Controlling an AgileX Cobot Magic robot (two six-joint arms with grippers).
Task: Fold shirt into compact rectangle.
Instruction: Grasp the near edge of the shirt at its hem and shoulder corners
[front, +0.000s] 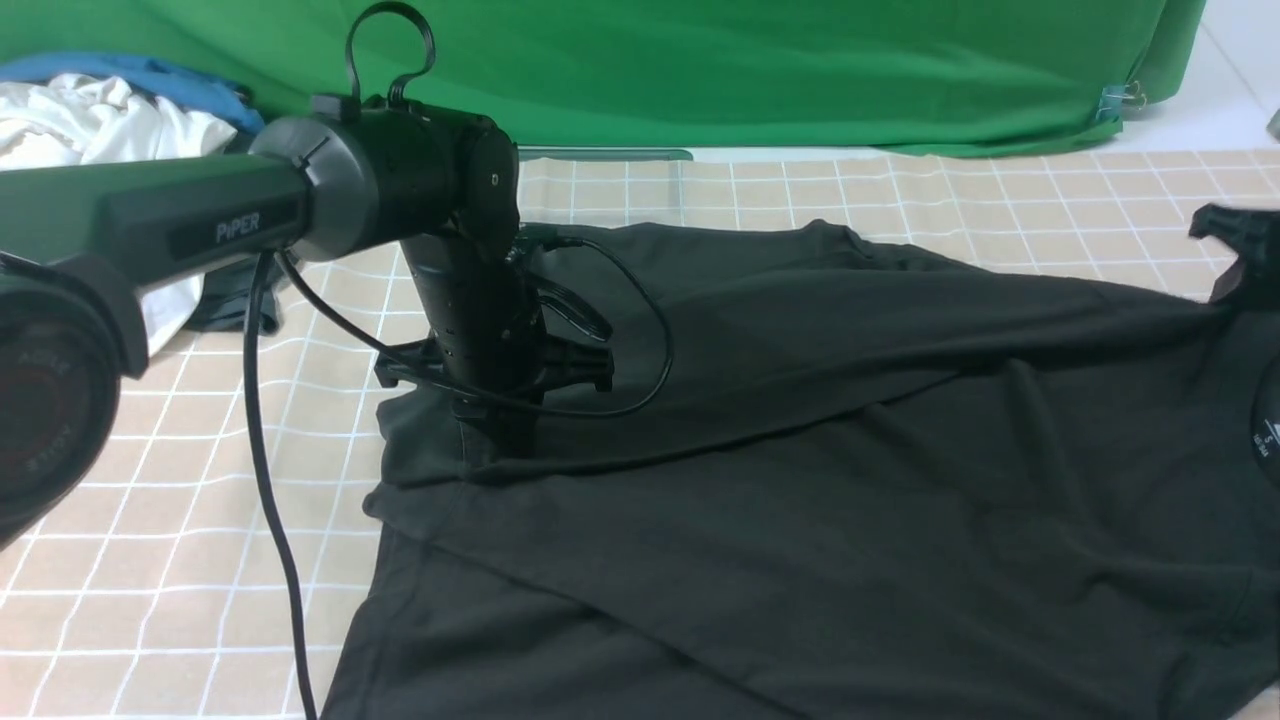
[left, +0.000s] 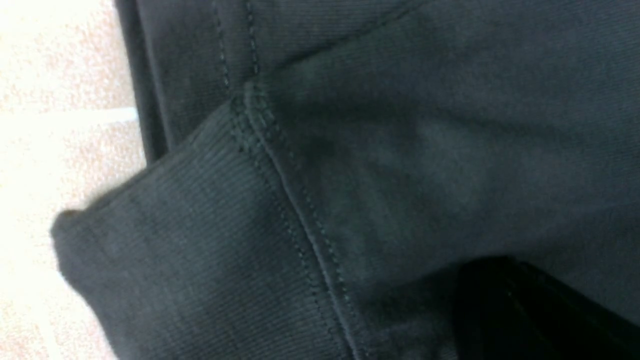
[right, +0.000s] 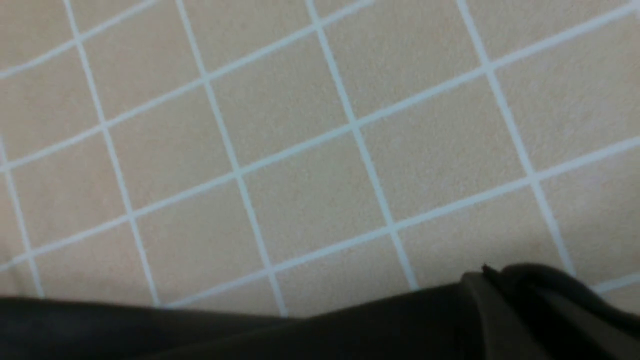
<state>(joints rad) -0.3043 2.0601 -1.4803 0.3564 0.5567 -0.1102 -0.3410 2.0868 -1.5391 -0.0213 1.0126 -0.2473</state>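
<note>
My counter (front: 900, 190) wears a beige cloth with a white grid. The black shirt (front: 800, 480) lies spread on it, from under my left gripper (front: 497, 440) away to the right. Left of that gripper, a white garment (front: 90, 125), a blue garment (front: 150, 75) and a dark grey garment (front: 225, 305) lie heaped.

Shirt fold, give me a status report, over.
Left gripper shut on shirt. Right gripper shut on it, cloth stretched between. White garment far left, apart.

shirt (front: 800, 500) cropped by frame, left jaws hidden in fabric
</note>
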